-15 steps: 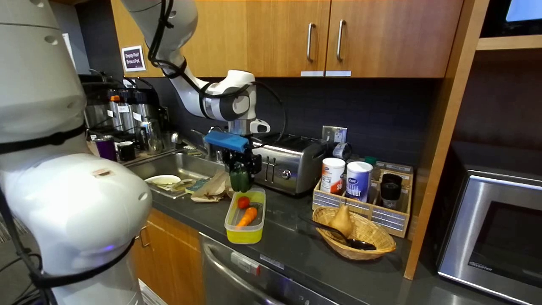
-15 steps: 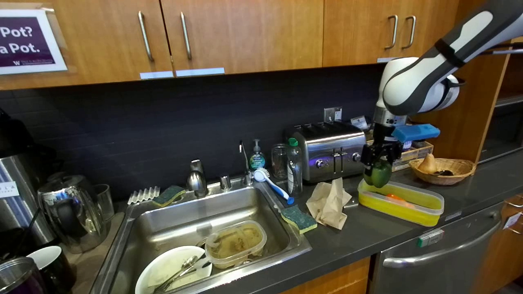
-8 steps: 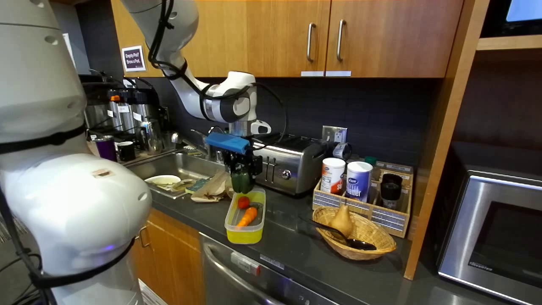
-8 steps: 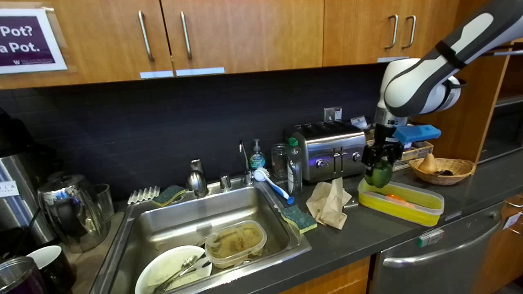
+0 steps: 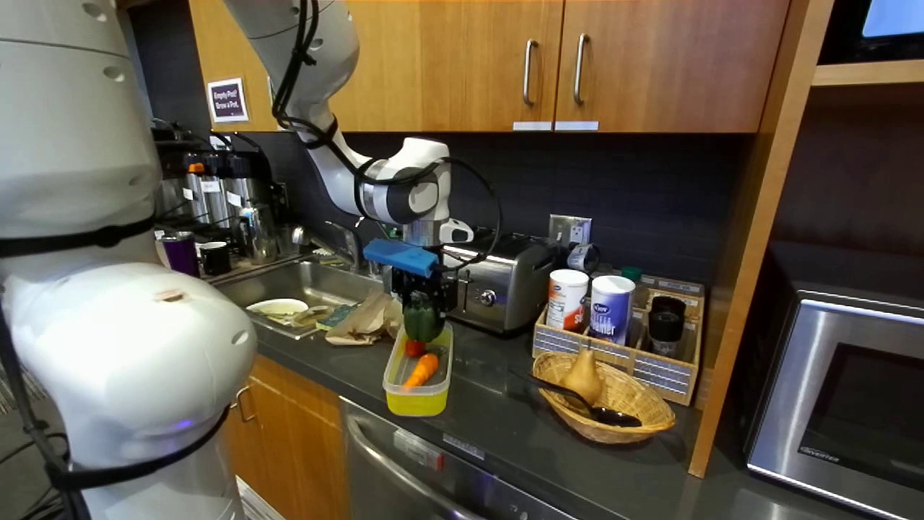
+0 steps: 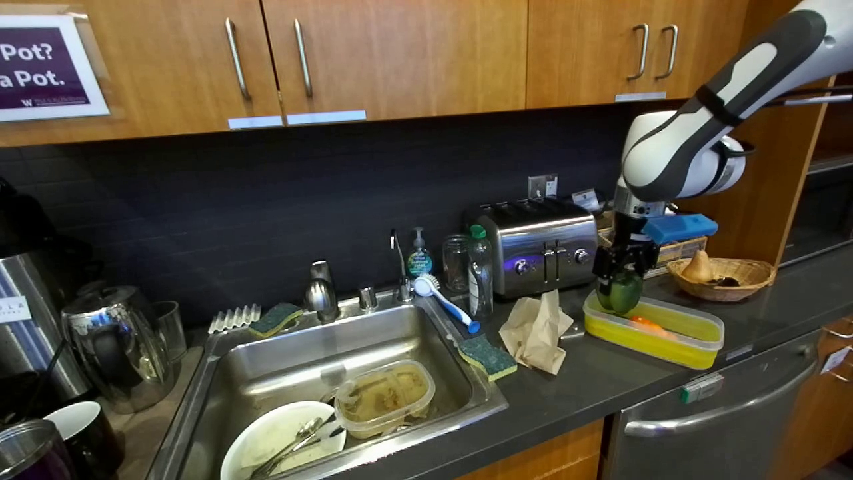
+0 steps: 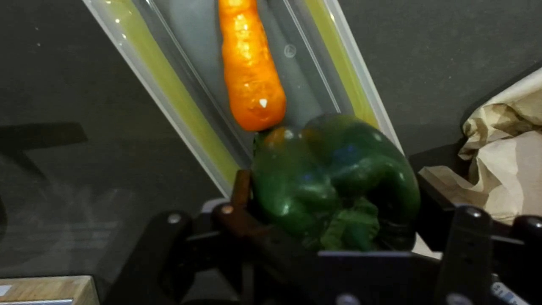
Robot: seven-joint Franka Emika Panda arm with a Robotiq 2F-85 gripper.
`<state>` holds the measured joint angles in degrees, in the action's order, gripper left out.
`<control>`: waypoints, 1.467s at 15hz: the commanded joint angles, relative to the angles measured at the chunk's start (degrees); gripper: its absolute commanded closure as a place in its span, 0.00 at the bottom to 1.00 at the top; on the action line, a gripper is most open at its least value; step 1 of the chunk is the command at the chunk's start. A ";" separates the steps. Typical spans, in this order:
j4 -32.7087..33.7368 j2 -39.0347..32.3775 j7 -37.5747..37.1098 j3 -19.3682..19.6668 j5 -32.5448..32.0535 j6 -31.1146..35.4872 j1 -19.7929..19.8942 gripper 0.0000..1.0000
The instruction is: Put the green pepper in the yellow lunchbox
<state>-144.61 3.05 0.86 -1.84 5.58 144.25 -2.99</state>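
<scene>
The end effector is clamped on the pepper, held over the end of the box where the tomato lies; I cannot tell whether its base is inside. Best to lower straight, easing off if tomato or box pushes back, and release low, clear of the carrot.

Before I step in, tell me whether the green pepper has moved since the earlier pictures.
Yes, downward: the green pepper hangs lower relative to the toaster in both exterior views.
</scene>
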 commanded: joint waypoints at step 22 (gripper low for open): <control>3.15 -2.71 1.46 -0.79 0.77 -1.83 -0.23 0.00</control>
<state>-140.00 -2.76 4.23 -1.96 8.09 143.87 -2.91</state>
